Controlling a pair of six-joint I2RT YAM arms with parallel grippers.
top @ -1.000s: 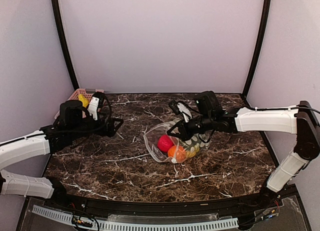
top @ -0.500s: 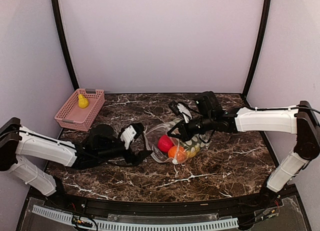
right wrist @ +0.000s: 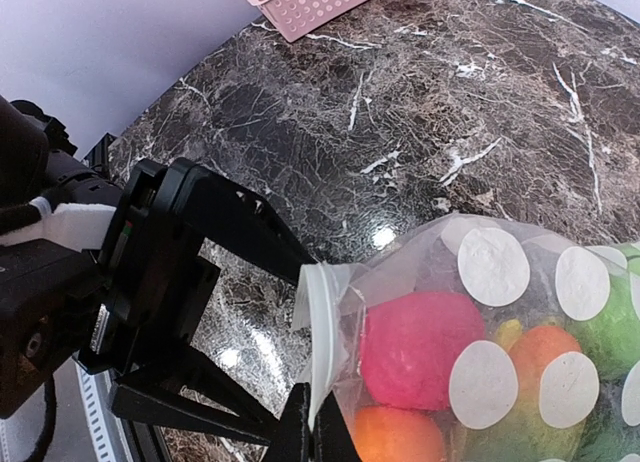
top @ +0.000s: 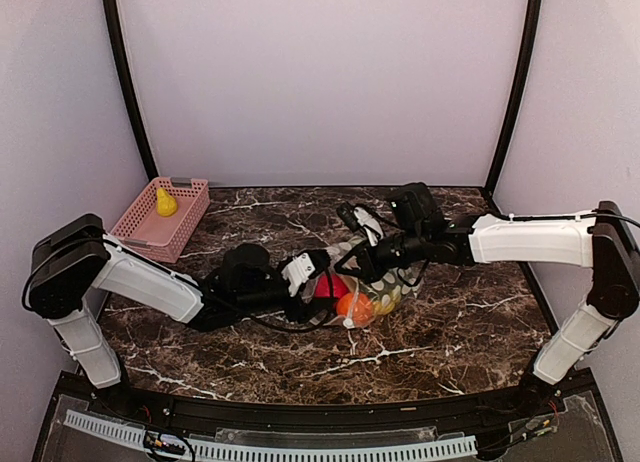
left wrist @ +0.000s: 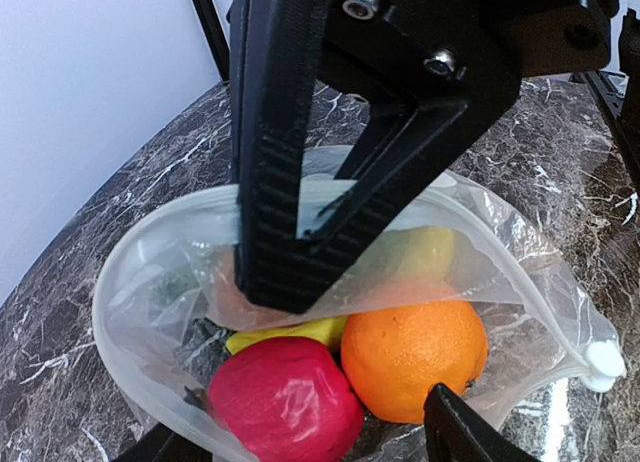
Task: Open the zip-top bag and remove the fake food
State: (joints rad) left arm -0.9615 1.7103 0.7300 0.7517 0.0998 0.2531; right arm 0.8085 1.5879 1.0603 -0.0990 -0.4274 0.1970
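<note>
1. Zip-top bag (right wrist: 497,267) lies at ctr of table (top: 450,322), w/ fake food (top: 352,304) in it.
2. Left gripper (top: 312,287) at bag mouth, on left; right gripper (top: 360,265) on bag's rear edge.
3. Basket (top: 150,244) at back-left corner, one food pc (top: 165,200) in it.

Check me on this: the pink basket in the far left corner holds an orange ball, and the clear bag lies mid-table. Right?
Not quite. The pink slotted basket holds a yellow pear-shaped fruit, not an orange ball, as the top external view shows. The orange ball sits inside the zip-top bag, which does lie mid-table.
</note>
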